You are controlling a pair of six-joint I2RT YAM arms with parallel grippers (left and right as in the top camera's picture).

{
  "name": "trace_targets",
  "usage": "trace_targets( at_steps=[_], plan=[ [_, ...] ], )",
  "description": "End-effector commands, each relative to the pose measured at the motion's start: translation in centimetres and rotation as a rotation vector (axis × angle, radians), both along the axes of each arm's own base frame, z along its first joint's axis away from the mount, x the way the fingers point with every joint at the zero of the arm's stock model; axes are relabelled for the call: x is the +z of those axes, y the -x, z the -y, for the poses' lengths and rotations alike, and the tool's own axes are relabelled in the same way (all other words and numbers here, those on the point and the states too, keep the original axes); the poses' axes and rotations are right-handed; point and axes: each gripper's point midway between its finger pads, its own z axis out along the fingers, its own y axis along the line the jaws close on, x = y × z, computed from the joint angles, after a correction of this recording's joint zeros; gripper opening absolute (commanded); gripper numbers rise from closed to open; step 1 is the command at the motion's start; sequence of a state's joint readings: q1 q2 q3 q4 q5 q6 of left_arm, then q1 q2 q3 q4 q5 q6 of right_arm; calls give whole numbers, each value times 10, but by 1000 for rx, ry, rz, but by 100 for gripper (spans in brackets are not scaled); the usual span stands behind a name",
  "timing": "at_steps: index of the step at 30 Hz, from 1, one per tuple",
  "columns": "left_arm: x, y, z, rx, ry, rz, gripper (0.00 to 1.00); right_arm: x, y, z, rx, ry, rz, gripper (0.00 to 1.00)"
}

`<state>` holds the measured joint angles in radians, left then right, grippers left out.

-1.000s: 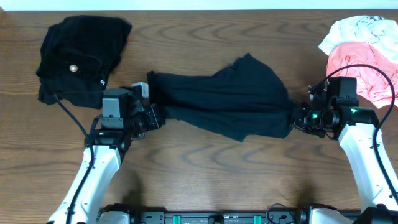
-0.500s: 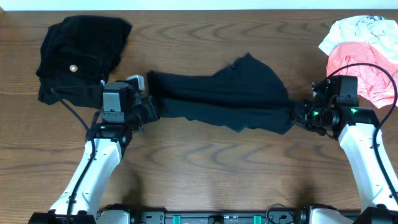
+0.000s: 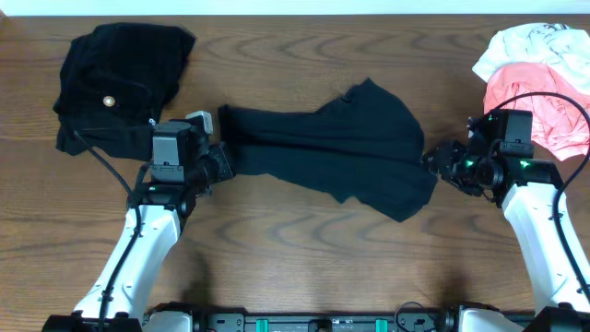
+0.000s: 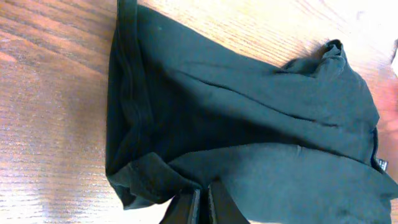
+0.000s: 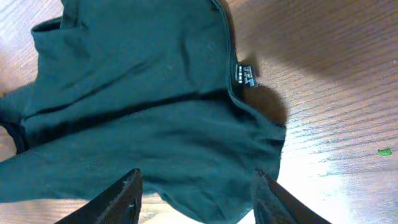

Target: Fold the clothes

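Note:
A plain black short-sleeved shirt (image 3: 323, 148) lies stretched across the middle of the wooden table (image 3: 304, 249). My left gripper (image 3: 224, 164) is shut on its left end; in the left wrist view the closed fingers (image 4: 201, 194) pinch a bunched fold of the shirt (image 4: 249, 124). My right gripper (image 3: 431, 159) stands open just off the shirt's right end. In the right wrist view its two fingers (image 5: 195, 173) are spread wide, and the shirt (image 5: 143, 93), with its small neck label (image 5: 247, 74), lies loose on the table beyond them.
A crumpled black garment with a pale button (image 3: 120, 83) lies at the back left. Pink (image 3: 544, 106) and white (image 3: 535, 41) clothes are piled at the back right, behind the right arm. A small green speck (image 5: 385, 151) sits on the wood.
The right gripper has opened and let go of the shirt, whose right end has dropped and spread on the table. The left gripper shifted slightly toward the back, still holding.

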<state>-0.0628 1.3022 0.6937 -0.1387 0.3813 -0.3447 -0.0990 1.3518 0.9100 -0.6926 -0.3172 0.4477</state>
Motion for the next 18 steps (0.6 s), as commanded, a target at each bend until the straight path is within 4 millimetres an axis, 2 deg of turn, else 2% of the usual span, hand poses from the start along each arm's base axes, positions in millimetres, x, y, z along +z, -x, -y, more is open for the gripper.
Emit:
trace_targets(
  at_steps=[1,5,10,15,18],
  plan=[
    [7,-7,-2,15,-9,14,6,17,-4,3,62,47,71,52],
    [6,-5,-3,11,-13,6,6,29,5,-7,209,113,129,46],
    [6,-5,-3,10,-14,7,6,31,40,-40,482,177,123,42],
    [6,-5,-3,10,-14,8,6,8,74,-57,612,258,24,40],
    [6,-5,-3,10,-14,8,6,-9,87,-58,571,309,-52,40]
  ],
)
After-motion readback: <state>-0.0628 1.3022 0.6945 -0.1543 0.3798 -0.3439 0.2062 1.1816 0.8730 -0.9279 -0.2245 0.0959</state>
